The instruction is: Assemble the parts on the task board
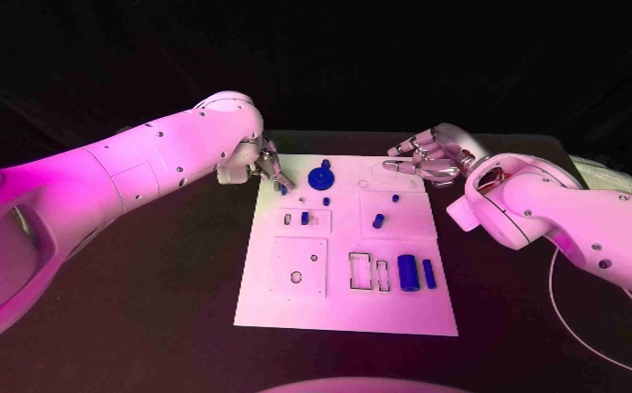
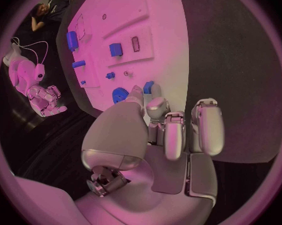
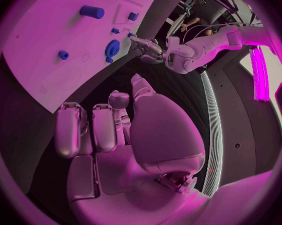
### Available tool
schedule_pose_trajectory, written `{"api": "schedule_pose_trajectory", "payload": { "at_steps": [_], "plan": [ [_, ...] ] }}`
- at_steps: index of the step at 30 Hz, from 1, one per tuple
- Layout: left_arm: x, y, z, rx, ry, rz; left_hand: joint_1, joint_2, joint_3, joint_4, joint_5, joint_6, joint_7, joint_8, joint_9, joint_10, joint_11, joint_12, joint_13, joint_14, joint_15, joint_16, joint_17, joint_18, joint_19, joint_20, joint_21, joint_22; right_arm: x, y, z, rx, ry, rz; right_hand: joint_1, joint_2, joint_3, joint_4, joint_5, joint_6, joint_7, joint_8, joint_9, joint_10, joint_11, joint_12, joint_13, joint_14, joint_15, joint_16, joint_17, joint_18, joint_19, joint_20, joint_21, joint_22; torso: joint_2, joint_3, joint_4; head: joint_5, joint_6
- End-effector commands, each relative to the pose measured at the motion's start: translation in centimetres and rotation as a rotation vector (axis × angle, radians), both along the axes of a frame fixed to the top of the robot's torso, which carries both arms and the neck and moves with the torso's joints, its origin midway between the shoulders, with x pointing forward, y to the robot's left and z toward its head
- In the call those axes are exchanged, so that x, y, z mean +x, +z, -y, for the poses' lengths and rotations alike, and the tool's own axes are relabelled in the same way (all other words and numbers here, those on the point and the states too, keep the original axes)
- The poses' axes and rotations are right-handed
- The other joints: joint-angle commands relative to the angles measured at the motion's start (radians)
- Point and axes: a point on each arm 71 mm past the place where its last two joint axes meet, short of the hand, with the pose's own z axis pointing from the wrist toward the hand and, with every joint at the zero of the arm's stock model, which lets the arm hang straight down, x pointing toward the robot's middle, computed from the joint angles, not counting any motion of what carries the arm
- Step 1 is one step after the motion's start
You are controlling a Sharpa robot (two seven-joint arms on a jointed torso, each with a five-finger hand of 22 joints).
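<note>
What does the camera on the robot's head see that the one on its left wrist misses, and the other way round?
Head view alone: the whole task board with its near edge, the outlined slots and the two upright blue bars in its near right part.

Left wrist view alone: the left hand from behind, its palm and fingers close up, with a small blue part at its fingertips.

Both: the blue gear at the board's far end, the right hand past the far right corner, and the black table.
</note>
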Motion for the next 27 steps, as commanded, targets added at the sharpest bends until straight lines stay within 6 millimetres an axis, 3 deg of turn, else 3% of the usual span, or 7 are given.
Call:
{"api": "schedule_pose_trajectory", "payload": {
  "at_steps": [1, 8, 10, 11, 14, 18, 27],
  "plan": [
    [-0.02, -0.02, 0.18, -0.007, 0.002, -0.001, 0.024, 0.004, 0.015, -0.006, 0.002, 0.003, -0.006, 0.004, 0.002, 0.005, -0.005, 0.0, -0.002, 0.105, -0.007, 0.003, 0.263, 0.006, 0.005, -0.005, 0.001, 0.075, -0.05, -0.04, -0.2, -0.004, 0.017, 0.0, 0.004, 0.007, 0.001, 0.006, 0.005, 0.006, 0.0, 0.003, 0.001, -0.006, -0.002, -0.006, -0.002, 0.034, 0.003, -0.003, -0.001, 0.005, -0.005, -0.001, -0.006, -0.001, 0.0, 0.0002, -0.0004, 0.001, -0.001],
    [0.04, 0.04, 0.2, -0.026, 0.015, 0.011, 0.199, 0.034, 0.167, -0.11, 0.026, -0.034, -0.012, -0.018, -0.004, -0.015, -0.013, -0.027, -0.023, 0.105, -0.016, 0.003, 0.263, 0.008, 0.002, -0.014, -0.005, 0.072, -0.05, -0.12, -0.23, -0.004, 0.018, -0.002, 0.004, 0.007, 0.001, 0.006, 0.005, 0.006, 0.0, 0.003, 0.001, -0.006, -0.002, -0.006, -0.002, 0.034, 0.003, -0.003, -0.001, 0.005, -0.005, -0.001, -0.006, -0.001, 0.0, 0.0006, -0.0004, 0.001, -0.002],
    [0.04, 0.04, 0.21, -0.033, 0.016, 0.012, 0.209, 0.005, 0.24, -0.126, 0.056, -0.042, -0.001, -0.025, -0.006, -0.021, -0.003, -0.041, -0.036, 0.105, -0.009, 0.003, 0.263, 0.007, 0.002, -0.01, -0.006, 0.072, -0.06, -0.15, -0.25, -0.004, 0.019, -0.003, 0.004, 0.007, 0.001, 0.006, 0.005, 0.006, 0.0, 0.003, 0.001, -0.006, -0.002, -0.006, -0.002, 0.034, 0.003, -0.003, -0.001, 0.005, -0.005, -0.001, -0.006, -0.001, 0.0, 0.0004, 0.0002, 0.001, -0.003],
    [0.04, 0.04, 0.21, -0.036, 0.017, 0.011, 0.186, -0.032, 0.313, -0.124, 0.059, -0.038, 0.004, -0.026, -0.006, -0.019, 0.014, -0.051, -0.046, 0.105, 0.002, 0.003, 0.263, 0.006, 0.001, -0.002, -0.008, 0.073, -0.06, -0.17, -0.25, -0.004, 0.019, -0.003, 0.004, 0.007, 0.001, 0.006, 0.005, 0.006, 0.0, 0.003, 0.001, -0.006, -0.002, -0.006, -0.002, 0.034, 0.003, -0.003, -0.001, 0.005, -0.005, -0.001, -0.006, -0.001, 0.0, 0.0003, 0.0005, 0.0, -0.003],
    [0.04, 0.04, 0.21, -0.046, 0.018, 0.01, 0.17, -0.063, 0.411, -0.136, 0.062, -0.041, 0.008, -0.028, -0.003, -0.019, 0.007, -0.058, -0.055, 0.105, -0.003, 0.003, 0.263, 0.007, 0.001, 0.003, -0.009, 0.073, -0.06, -0.2, -0.26, -0.004, 0.019, -0.005, 0.004, 0.008, 0.0, 0.007, 0.005, 0.006, 0.0, 0.003, 0.001, -0.006, -0.001, -0.005, -0.001, 0.034, 0.003, -0.002, 0.0, 0.005, -0.005, -0.001, -0.006, 0.0, 0.0, 0.0003, 0.0007, 0.001, -0.004],
    [-0.02, 0.05, 0.08, -0.076, 0.027, 0.006, 0.083, -0.137, 0.595, -0.164, 0.065, -0.041, 0.015, -0.009, 0.022, -0.01, 0.009, -0.056, -0.059, 0.105, 0.0, 0.003, 0.263, 0.007, 0.002, 0.005, -0.01, 0.077, -0.06, -0.28, -0.3, -0.005, 0.021, -0.008, 0.004, 0.008, 0.0, 0.007, 0.005, 0.006, 0.0, 0.003, 0.001, -0.006, -0.001, -0.005, -0.001, 0.034, 0.003, -0.002, 0.0, 0.005, -0.005, -0.001, -0.006, 0.0, -0.001, 0.0004, -0.0007, 0.003, -0.001],
    [-0.77, 0.26, -0.42, -0.181, 0.061, 0.028, 0.021, -0.173, 0.694, -0.208, 0.125, -0.04, 0.009, 0.021, 0.051, 0.005, 0.003, -0.042, -0.05, 0.105, 0.001, 0.003, 0.263, 0.006, 0.007, 0.002, -0.006, 0.086, -0.07, -0.38, -0.39, -0.008, 0.024, -0.008, 0.004, 0.008, 0.0, 0.007, 0.006, 0.006, 0.0, 0.003, 0.001, -0.007, -0.001, -0.007, -0.002, 0.034, 0.003, -0.003, -0.001, 0.005, -0.005, -0.001, -0.007, -0.001, -0.006, 0.0022, 0.0037, 0.004, -0.001]
  ]
}}
